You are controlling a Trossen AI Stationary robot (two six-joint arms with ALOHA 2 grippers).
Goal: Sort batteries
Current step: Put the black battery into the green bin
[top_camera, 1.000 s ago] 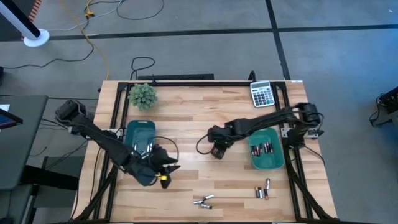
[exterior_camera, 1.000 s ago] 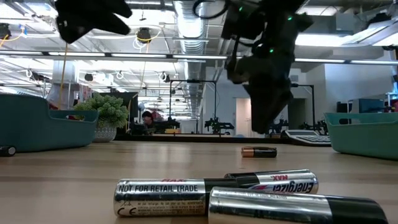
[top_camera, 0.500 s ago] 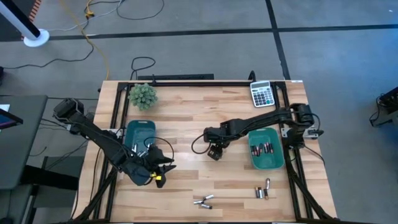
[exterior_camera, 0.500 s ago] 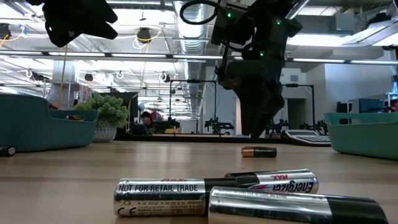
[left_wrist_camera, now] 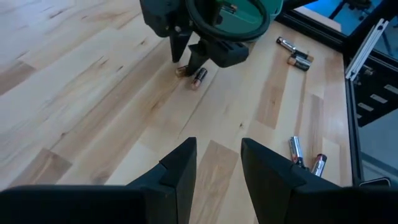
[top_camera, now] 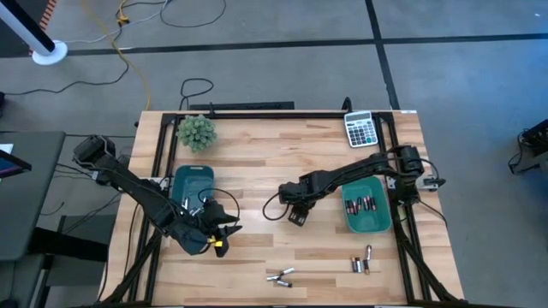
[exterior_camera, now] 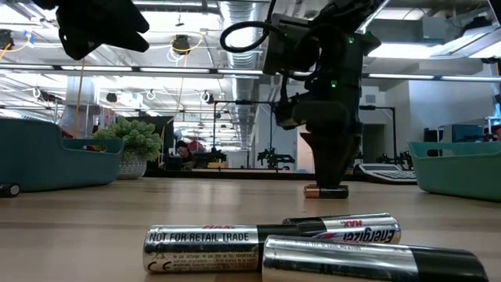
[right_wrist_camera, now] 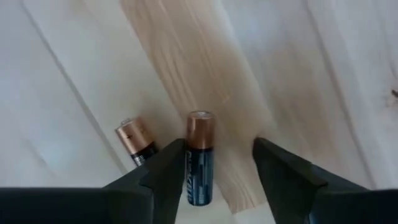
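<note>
My right gripper [top_camera: 295, 219] is open and low over the table's middle. Its fingers stand on either side of a copper-topped battery [right_wrist_camera: 199, 158], which lies flat close to one finger [right_wrist_camera: 169, 171]. A second copper-topped battery [right_wrist_camera: 135, 140] lies beside it. In the low view the right gripper [exterior_camera: 329, 176] hangs just above that battery [exterior_camera: 326, 191]. My left gripper [top_camera: 221, 235] is open and empty, raised by the near end of the left teal bin [top_camera: 193, 171]. Silvery batteries [top_camera: 279, 276] and darker ones [top_camera: 363, 261] lie near the table's near edge.
The right teal bin [top_camera: 366, 229] holds several batteries. A grey calculator [top_camera: 361, 128] sits at the far right corner and a small plant [top_camera: 197, 131] at the far left. Bare wood lies between the two bins.
My right gripper has come down toward the table and slightly toward the near edge, ending with its open fingers around the copper-topped battery. My left gripper shifted a little toward the table's left edge, then kept still.
</note>
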